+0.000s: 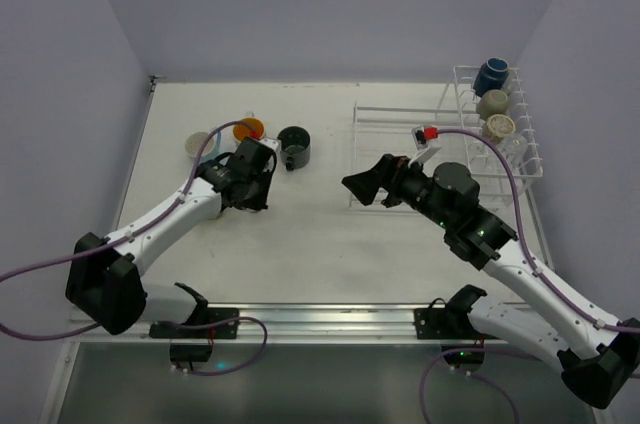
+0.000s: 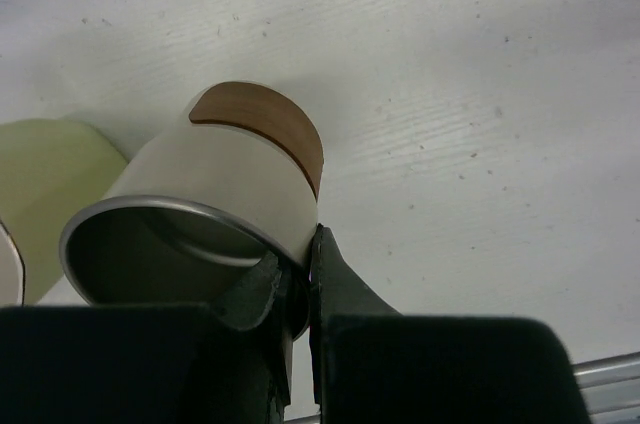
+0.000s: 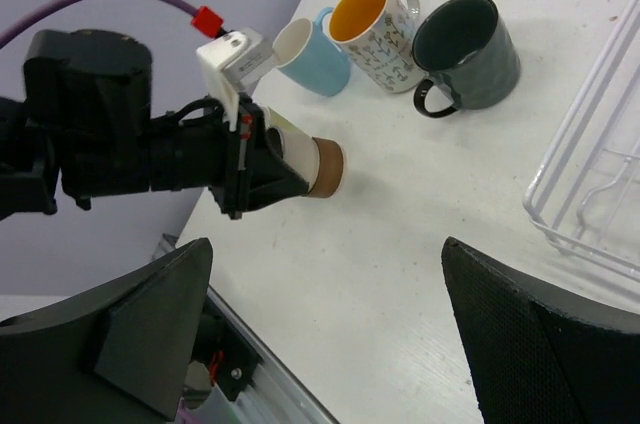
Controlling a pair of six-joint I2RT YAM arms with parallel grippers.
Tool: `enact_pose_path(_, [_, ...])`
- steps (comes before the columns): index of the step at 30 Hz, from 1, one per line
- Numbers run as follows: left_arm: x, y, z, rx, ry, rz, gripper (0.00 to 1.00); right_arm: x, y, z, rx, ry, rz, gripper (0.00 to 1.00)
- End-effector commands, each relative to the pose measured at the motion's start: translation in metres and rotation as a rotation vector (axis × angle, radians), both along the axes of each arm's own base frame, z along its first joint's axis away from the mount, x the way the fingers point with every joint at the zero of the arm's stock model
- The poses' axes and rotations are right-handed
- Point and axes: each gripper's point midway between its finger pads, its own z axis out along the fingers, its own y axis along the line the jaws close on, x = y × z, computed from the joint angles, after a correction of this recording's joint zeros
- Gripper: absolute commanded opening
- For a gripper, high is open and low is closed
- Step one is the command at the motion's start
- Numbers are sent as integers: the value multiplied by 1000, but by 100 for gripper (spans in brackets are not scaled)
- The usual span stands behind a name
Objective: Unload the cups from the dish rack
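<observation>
While the left gripper (image 2: 300,266) clamps a beige, brown-based cup (image 2: 222,176), the right gripper (image 1: 358,184) hangs open near the white wire rack (image 1: 400,116).

Left arm (image 1: 165,216) extends forward from its base toward the far left, wrist angled down. Left gripper (image 2: 300,269) is closed tight, one finger inside and one outside the rim wall of a beige-brown cup (image 2: 225,179). Right arm (image 1: 520,264) reaches forward and inward toward centre, elbow bent; right gripper (image 1: 362,184) is clear of the surface, pointing left, jaws spread wide and holding nothing.
</observation>
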Motion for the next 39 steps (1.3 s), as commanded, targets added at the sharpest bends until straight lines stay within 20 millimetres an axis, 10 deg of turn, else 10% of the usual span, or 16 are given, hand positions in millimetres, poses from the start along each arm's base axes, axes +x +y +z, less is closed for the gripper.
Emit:
enact_pose_path(1, [22, 2, -5, 102, 0, -38, 0, 0, -9, -6, -50, -29, -20, 99])
enact_pose_path(11, [53, 15, -47, 162, 93, -11, 1, -11, -18, -11, -44, -42, -18, 99])
enact_pose_path(20, [62, 24, -40, 198, 42, 28, 57, -12, -22, 7, -44, -68, -30, 99])
enact_pose_path(28, [78, 3, 42, 6, -189, 37, 84, -17, -38, 57, -134, -137, -42, 89])
enact_pose_path(34, [48, -32, 147, -319, -464, -129, 92, 5, -121, 93, -280, -181, -445, 59])
enact_pose_path(39, [-15, -41, 181, -532, -603, -306, 93, 12, -212, 110, -418, -151, -829, 53])
